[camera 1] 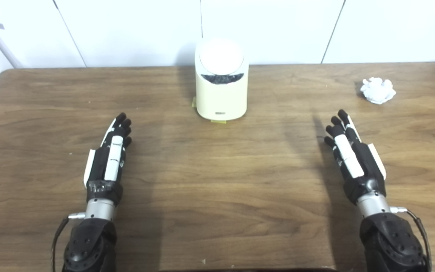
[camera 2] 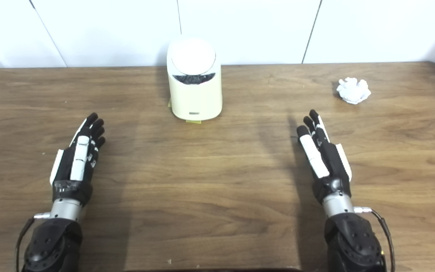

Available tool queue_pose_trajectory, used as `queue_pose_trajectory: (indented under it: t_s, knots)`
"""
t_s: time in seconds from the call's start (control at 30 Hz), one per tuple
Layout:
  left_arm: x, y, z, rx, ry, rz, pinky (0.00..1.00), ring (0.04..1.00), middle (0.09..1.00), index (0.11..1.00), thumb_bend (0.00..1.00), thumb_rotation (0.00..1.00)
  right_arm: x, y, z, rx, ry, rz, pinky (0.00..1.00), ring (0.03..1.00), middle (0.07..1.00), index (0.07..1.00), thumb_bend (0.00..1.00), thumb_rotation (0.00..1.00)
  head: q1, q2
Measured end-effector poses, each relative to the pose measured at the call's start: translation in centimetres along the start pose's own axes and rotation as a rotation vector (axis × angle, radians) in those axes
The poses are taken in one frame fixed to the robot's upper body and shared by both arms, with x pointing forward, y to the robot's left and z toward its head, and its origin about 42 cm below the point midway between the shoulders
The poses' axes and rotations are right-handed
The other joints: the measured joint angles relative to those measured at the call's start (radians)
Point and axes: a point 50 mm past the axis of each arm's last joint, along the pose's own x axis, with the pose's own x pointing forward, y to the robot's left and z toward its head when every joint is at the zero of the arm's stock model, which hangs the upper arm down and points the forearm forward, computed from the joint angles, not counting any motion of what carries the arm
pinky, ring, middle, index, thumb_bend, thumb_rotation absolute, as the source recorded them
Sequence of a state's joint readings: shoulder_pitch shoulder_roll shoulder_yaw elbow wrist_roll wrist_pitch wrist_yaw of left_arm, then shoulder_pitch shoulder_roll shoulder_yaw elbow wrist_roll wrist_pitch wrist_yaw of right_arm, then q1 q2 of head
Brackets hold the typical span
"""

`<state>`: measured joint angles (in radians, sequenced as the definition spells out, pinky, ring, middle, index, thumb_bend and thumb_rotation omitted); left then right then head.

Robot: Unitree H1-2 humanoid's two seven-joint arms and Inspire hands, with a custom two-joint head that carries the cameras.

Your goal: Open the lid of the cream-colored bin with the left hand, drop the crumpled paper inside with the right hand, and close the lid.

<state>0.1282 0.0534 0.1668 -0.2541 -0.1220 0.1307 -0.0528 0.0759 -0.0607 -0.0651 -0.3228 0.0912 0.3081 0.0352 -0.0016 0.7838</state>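
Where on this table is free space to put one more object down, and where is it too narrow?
Bare wood lies between the left hand and right hand, in front of the cream-colored bin. The far left corner is bare too. Between the bin and the crumpled paper is another free strip. Behind the bin, toward the wall, room is tight.

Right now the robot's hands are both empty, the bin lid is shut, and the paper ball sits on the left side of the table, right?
Not quite. The paper ball sits on the right side of the table, beyond the right hand, as the left eye view shows. The rest holds: the left hand and right hand are both empty, and the bin has its lid shut.
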Motion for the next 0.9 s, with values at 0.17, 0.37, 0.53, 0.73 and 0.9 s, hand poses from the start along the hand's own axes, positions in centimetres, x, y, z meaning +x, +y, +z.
queue_pose_trajectory:
  t_s: [0.17,0.37,0.53,0.73,0.9]
  knots:
    - [0.0,0.08,0.01,0.001,0.001,0.002,1.0,0.978,0.942,0.979,0.56,0.83,-0.01,0.11,0.07,0.001,-0.002,0.0,0.94,0.954,0.974,0.982,0.55,0.7,0.002,0.002]
    - [-0.01,0.18,0.01,0.001,0.004,0.004,1.0,0.989,0.949,0.981,0.56,0.81,-0.06,0.39,0.31,0.003,-0.012,0.005,0.94,0.955,0.976,0.987,0.54,0.7,0.005,0.0]
    - [-0.01,0.28,0.03,-0.01,0.003,0.002,1.0,0.998,0.964,0.998,0.54,0.81,-0.06,0.42,0.31,0.004,-0.012,0.005,0.93,0.952,0.976,0.992,0.53,0.7,0.0,-0.003]
    - [-0.03,0.35,0.04,-0.025,0.002,0.0,1.0,0.993,0.963,0.992,0.56,0.79,-0.07,0.4,0.31,0.004,-0.012,0.003,0.93,0.95,0.973,0.984,0.54,0.69,0.002,-0.035]
    - [-0.05,0.34,0.02,-0.013,0.0,0.007,1.0,0.99,0.957,0.989,0.58,0.81,-0.13,0.4,0.26,0.004,-0.011,0.002,0.92,0.95,0.97,0.98,0.52,0.68,0.011,-0.075]
